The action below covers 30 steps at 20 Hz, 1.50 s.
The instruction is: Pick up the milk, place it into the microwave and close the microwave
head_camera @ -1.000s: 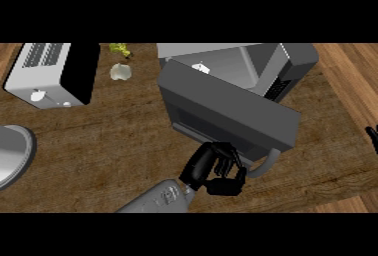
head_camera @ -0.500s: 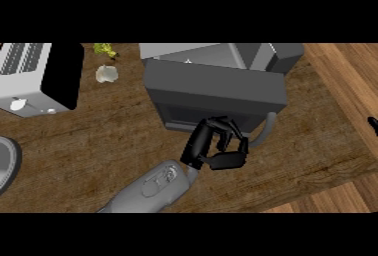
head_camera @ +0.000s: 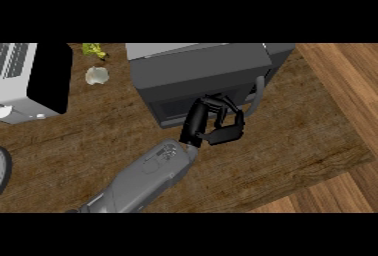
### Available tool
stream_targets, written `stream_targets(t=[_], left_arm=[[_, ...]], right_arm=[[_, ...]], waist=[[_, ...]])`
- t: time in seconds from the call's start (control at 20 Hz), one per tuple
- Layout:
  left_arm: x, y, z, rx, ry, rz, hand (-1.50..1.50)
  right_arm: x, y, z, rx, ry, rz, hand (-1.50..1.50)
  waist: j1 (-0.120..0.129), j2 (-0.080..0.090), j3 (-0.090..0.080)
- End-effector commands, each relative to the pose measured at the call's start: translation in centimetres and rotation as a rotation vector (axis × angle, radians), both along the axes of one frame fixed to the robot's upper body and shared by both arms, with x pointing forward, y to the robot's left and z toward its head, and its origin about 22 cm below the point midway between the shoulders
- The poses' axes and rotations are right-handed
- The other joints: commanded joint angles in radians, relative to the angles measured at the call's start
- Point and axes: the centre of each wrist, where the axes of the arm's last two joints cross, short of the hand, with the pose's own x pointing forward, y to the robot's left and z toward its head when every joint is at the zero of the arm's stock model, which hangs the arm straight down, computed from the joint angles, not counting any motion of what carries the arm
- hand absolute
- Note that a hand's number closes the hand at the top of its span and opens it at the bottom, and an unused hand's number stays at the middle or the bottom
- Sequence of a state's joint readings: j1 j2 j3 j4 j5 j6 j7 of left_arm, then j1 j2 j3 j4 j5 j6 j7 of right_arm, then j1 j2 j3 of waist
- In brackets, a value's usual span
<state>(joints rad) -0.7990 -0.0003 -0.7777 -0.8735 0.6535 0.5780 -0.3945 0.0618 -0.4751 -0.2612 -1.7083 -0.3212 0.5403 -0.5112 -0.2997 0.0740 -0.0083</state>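
Your left robot hand (head_camera: pixel 210 122) had its fingers curled together, holding nothing, against the near face of the microwave (head_camera: pixel 199 70), just left of the handle (head_camera: pixel 258 95). The milk was hidden from view. The bench (head_camera: pixel 295 145) ran right to its edge.

Toaster (head_camera: pixel 29 80) L of microwave (head_camera: pixel 199 70), robot hand (head_camera: pixel 210 122) at its front.

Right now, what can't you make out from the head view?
1. The milk: not visible; the microwave has its door across the inside.
2. Whether the door is fully shut: the steep view and the left hand hide its edge.
3. The right hand: outside the view.
4. The toaster: cut by the left edge.
5. The pale item beside it: too small to name.
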Motion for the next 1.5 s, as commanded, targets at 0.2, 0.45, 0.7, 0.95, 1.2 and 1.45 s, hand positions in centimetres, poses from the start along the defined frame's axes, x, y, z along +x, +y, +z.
stream_targets(t=[0.2, 0.45, 0.7, 0.95, 1.2, 1.45], left_arm=[[2.8, 0.1, 2.3, -0.088, -0.055, 0.037, 1.50], [3.2, 0.3, 2.5, -0.126, -0.054, 0.049, 1.50], [3.1, 0.2, 2.1, -0.138, -0.060, 0.044, 1.50], [3.4, 0.2, 2.3, -0.149, -0.083, 0.048, 1.50], [3.4, 0.1, 2.2, -0.163, -0.084, 0.048, 1.50], [3.4, 0.3, 1.9, -0.175, -0.084, 0.056, 1.50]], right_arm=[[0.9, -0.5, 1.9, -0.003, -0.021, 0.016, -1.50], [1.2, -1.1, 2.3, -0.003, -0.011, 0.008, -1.50], [1.6, -1.9, 3.7, -0.024, -0.028, 0.001, -1.50], [2.0, -2.5, 4.8, -0.037, -0.039, -0.012, -1.50], [2.4, -3.5, 5.9, -0.040, -0.057, -0.035, -1.50], [2.5, -4.3, 6.9, -0.067, -0.065, -0.047, -1.50]], waist=[[-0.014, 0.015, 0.000], [-0.014, 0.019, 0.001], [-0.024, 0.021, 0.003], [-0.024, 0.023, 0.003], [-0.019, 0.028, 0.005], [-0.027, 0.029, 0.005]])
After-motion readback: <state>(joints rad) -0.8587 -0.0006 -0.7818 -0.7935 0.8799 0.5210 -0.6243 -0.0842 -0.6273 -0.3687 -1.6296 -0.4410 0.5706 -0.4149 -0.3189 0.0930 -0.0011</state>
